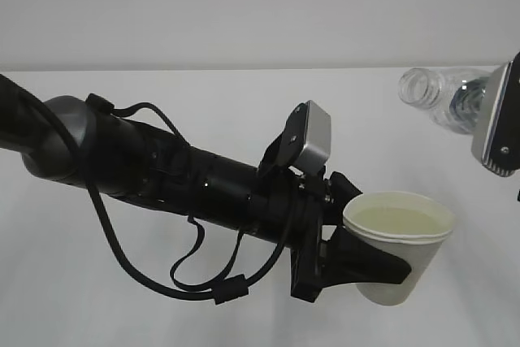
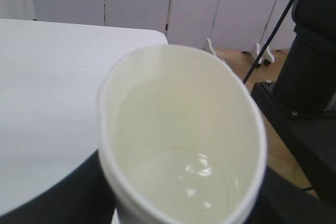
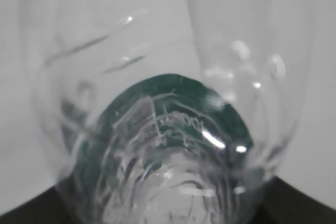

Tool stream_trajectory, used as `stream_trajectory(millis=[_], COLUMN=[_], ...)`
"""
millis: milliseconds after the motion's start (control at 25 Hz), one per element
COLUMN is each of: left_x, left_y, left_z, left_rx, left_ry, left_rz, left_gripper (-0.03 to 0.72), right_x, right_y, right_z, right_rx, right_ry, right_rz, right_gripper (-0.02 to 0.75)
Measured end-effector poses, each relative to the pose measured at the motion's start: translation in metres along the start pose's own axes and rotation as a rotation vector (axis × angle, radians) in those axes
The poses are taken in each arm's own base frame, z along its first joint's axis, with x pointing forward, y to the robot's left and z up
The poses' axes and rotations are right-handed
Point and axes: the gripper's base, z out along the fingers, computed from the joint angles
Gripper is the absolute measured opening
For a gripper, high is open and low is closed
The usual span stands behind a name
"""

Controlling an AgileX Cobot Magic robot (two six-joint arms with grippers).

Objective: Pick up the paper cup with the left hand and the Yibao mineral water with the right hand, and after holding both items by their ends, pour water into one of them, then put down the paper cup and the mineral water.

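My left gripper [image 1: 370,262] is shut on the white paper cup [image 1: 402,245] and holds it in the air at the lower right of the exterior view, one black finger [image 1: 366,264] across its side. The cup [image 2: 181,140] fills the left wrist view, with water inside. My right gripper [image 1: 496,123] is at the right edge, shut on the clear Yibao mineral water bottle [image 1: 439,97], which lies tilted with its open mouth pointing left, above and right of the cup. The bottle [image 3: 163,145] fills the right wrist view, base and green label close up.
The white table [image 1: 162,298] lies under both arms, with a pale wall behind. The left arm's black body and cables [image 1: 162,176] cross the left half of the exterior view. In the left wrist view the table's edge, wooden floor and a black stand [image 2: 310,66] show at right.
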Motion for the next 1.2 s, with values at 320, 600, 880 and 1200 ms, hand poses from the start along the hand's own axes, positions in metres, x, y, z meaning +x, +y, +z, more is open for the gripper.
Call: stream_trajectory(millis=[320,600,880,1200], left_x=[-0.001,0.0,0.0,0.0], left_y=[0.005,0.012,0.012,0.012], left_z=[-0.007,-0.015,-0.015,-0.015], left_rx=[-0.009,-0.036,-0.035,-0.035], left_ry=[-0.022,-0.028,-0.029,-0.029], left_rz=[-0.007,-0.015,-0.015,-0.015], left_gripper=[0.43,0.43,0.43,0.43], right_x=[0.0,-0.004,-0.004,-0.004], right_y=[0.0,-0.003,-0.003,-0.003], right_z=[0.0,0.0,0.0,0.0], right_rx=[0.001,0.028,0.025,0.024], right_ry=[-0.002,-0.044,-0.048,-0.051], right_rz=[0.076,0.294,0.468,0.578], right_gripper=[0.407,0.407,0.407,0.407])
